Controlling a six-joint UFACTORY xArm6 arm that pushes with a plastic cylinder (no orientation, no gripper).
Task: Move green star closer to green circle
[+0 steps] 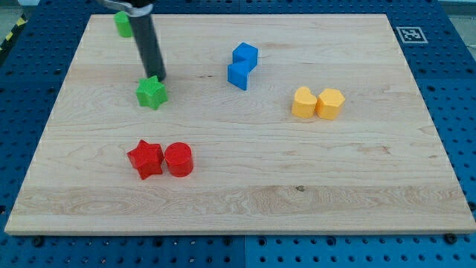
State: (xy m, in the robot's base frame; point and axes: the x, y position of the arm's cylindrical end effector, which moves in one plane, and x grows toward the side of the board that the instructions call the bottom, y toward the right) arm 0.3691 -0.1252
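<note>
- The green plastic star (151, 92) is lying on the pale wooden worktop (245, 193), toward the view's upper left.
- My tip (159, 77), the lower end of the dark rod, is touching the star's upper right edge.
- The arm is carrying no gripper, so there is no opening to report.
- The green plastic circle (123, 24) is sitting well above the star, near the worktop's top left corner, partly hidden behind the rod.
- Below the star, a red star block (145, 158) and a red cylinder (178, 159) are touching.
- Right of the star, two blue blocks (242, 65) are touching; farther right, a yellow heart block and a yellow hexagon block are touching.
</note>
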